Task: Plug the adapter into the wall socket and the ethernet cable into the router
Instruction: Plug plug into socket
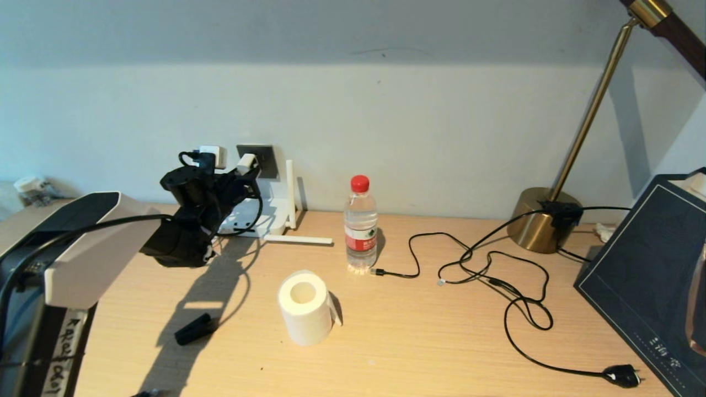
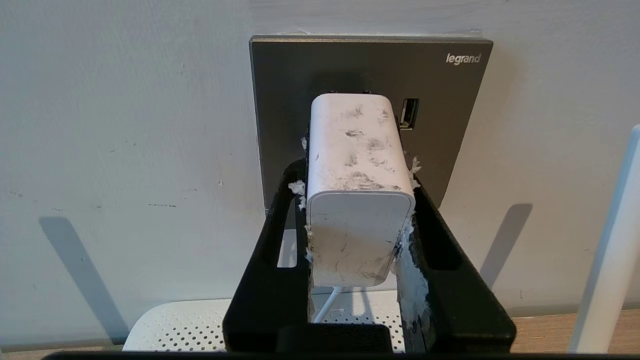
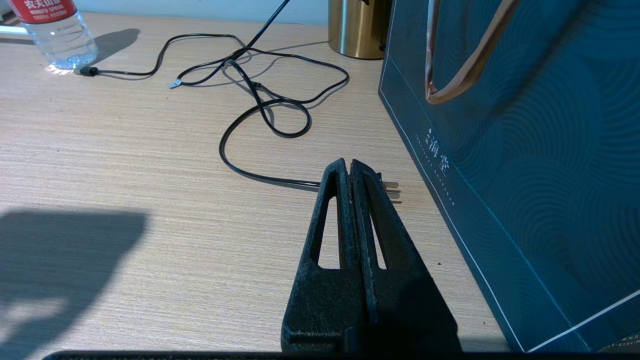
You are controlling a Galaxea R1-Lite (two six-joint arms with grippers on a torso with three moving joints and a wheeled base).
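My left gripper [image 1: 242, 172] [image 2: 357, 175] is up at the wall, shut on the white adapter [image 1: 246, 163] [image 2: 357, 190]. The adapter's far end meets the dark grey wall socket [image 1: 263, 160] [image 2: 450, 115], and its pins are hidden. Its thin white cord hangs down over the router [image 1: 265, 218] [image 2: 175, 325], which lies flat below with one antenna upright [image 1: 290, 190]. The ethernet cable's small pale plug end [image 1: 442, 282] [image 3: 173, 84] lies loose mid-table, apart from the router. My right gripper [image 3: 348, 164] is shut and empty, low over the table's right side and outside the head view.
A water bottle [image 1: 360, 226], a white paper roll [image 1: 303, 306] and a small black block [image 1: 194, 328] stand on the table. A brass lamp [image 1: 543, 220] and a dark blue bag [image 1: 651, 275] fill the right. A two-pin plug [image 1: 623, 376] [image 3: 391, 187] lies just beyond my right fingertips.
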